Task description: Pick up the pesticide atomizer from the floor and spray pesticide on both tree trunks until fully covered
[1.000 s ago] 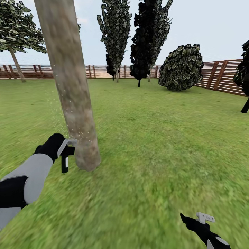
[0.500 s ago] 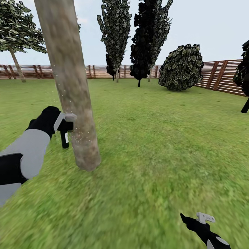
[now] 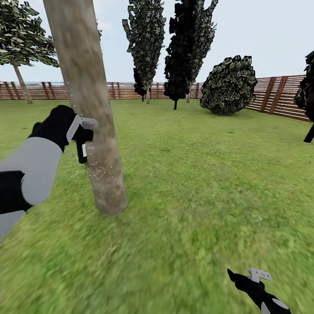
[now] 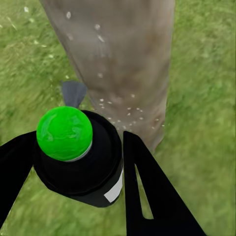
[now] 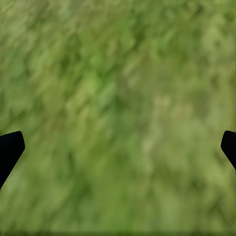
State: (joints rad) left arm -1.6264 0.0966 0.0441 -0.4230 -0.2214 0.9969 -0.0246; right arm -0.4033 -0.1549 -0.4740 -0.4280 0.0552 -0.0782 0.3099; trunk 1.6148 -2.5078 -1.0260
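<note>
Up the trunk goes my left gripper (image 3: 82,135): a second ago it was low by the foot of the tree, and now it sits higher, about the middle of the part of the trunk I can see. Nothing else has shifted, so it is my arm that moved, not my head.

My left gripper is pinching the pesticide atomizer (image 4: 78,157), one black finger on each side of its dark body. The button on top looks green (image 4: 64,132) in my left wrist view, not red. The sprayer is right beside the tree trunk (image 3: 89,109), aimed at it. Little white dots sit on the bark (image 4: 120,110) and float around it, so I think I am spraying this tree right now.

My right gripper (image 3: 258,279) hangs low over the grass (image 3: 196,187), well away from the tree. Its fingers are spread wide with nothing between them.

Next, I think I need to keep the nozzle pointed at the bark and go higher, then round to the other sides.

Some things I cannot see. The top of the trunk is cut off, and its back is hidden. The dots are tiny, so I cannot tell how much bark is covered. I also cannot tell which tree is the second one to spray.
</note>
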